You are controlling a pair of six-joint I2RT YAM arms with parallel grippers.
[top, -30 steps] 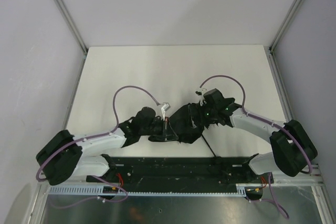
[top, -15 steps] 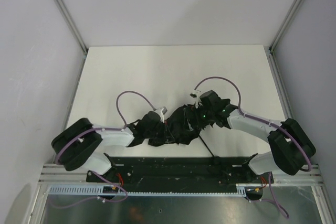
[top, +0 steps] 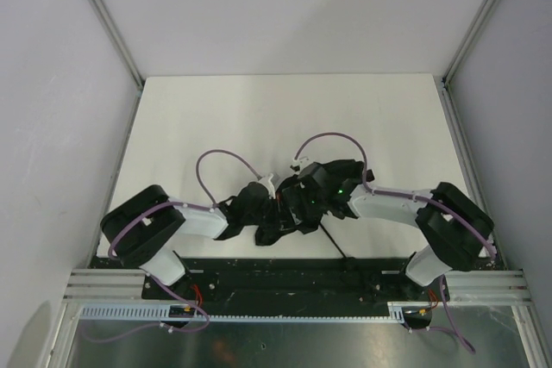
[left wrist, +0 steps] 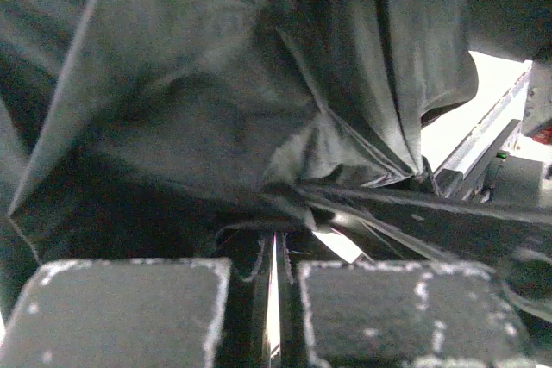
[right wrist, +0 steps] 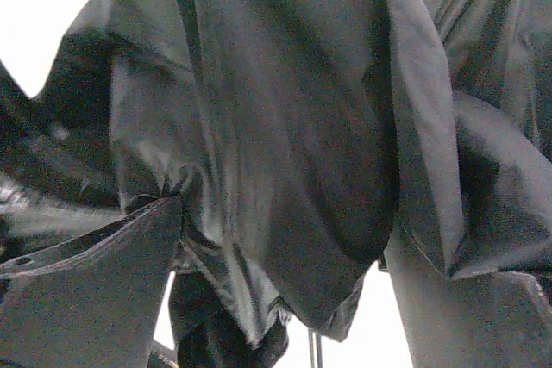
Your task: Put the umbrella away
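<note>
The black umbrella point(top: 291, 213) lies bunched up at the near middle of the white table point(top: 285, 118), squeezed between both grippers. My left gripper point(top: 261, 204) is near its middle. In the left wrist view my left gripper point(left wrist: 276, 316) has its pads point(left wrist: 129, 316) almost together on a thin shiny rib of the umbrella point(left wrist: 216, 109). My right gripper point(top: 308, 198) is at its right side. In the right wrist view my right gripper point(right wrist: 280, 247) has its fingers point(right wrist: 86, 299) wide apart, with the umbrella's canopy point(right wrist: 285, 127) hanging loosely between them. A thin black line point(top: 335, 243) trails from the umbrella toward the near right.
A black and metal rail point(top: 293, 277) with the arm bases runs along the table's near edge, close in front of the umbrella; it also shows in the left wrist view point(left wrist: 483, 140). Grey walls with metal posts point(top: 103, 19) close in the table on three sides.
Both grippers have moved toward each other, the right one farthest, leftward. The umbrella is bunched into a smaller bundle and has shifted slightly left.
</note>
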